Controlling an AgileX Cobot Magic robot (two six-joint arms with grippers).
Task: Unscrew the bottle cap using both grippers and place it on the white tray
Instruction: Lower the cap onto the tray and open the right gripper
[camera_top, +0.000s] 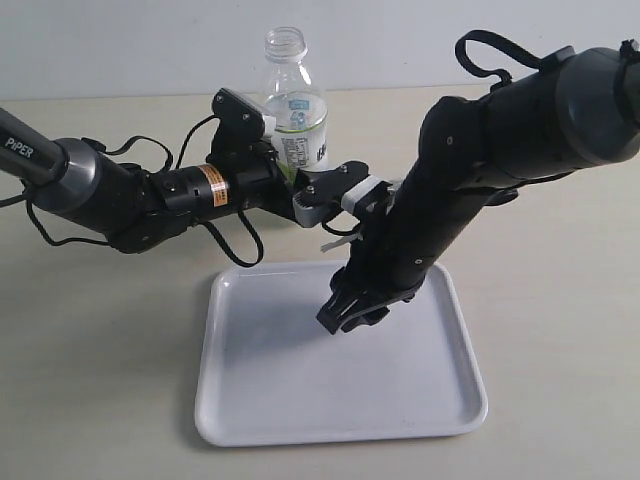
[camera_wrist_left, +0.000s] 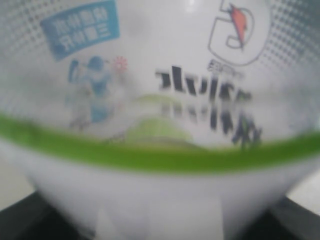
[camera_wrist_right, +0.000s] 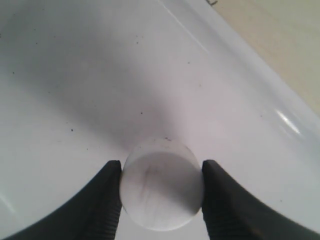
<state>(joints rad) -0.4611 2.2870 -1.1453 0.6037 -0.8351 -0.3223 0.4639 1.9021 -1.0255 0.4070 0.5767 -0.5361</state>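
**Cap gripped over the tray, bottle clasped behind it**

A pale beige surface (camera_top: 560, 340) carries everything here. Nearest me lies the white tray (camera_top: 300, 415), flat and glossy, with a low rim and rounded corners. The bulky right arm (camera_top: 500, 140) slopes down from the upper right and ends above the tray, toward its far edge. The slimmer left arm (camera_top: 90, 185), with an orange band near its wrist, comes in from the left and runs low over the surface, just behind the tray's far rim.

Behind that arm stands the bottle (camera_top: 292, 100), upright and clear, its neck open at the top. It is off the tray, just beyond the far rim, and its white-and-green label (camera_top: 300, 150) faces the tray. The left fingers (camera_top: 322, 188) reach around its lower part. In the left wrist view the label comes so close that it fills the picture, with dark finger parts at either side of the bottle's body. To my eye they are clenched on the bottle.

The right fingers (camera_wrist_right: 102, 205) are black and point down at the tray. Between their tips sits the cap (camera_wrist_right: 161, 192), round and white, touching both. So the cap is gripped, right over the tray's white floor, with one rim near. Whether it rests on the tray or hangs just above it, I cannot tell. In the exterior view the cap is hidden behind the fingers.
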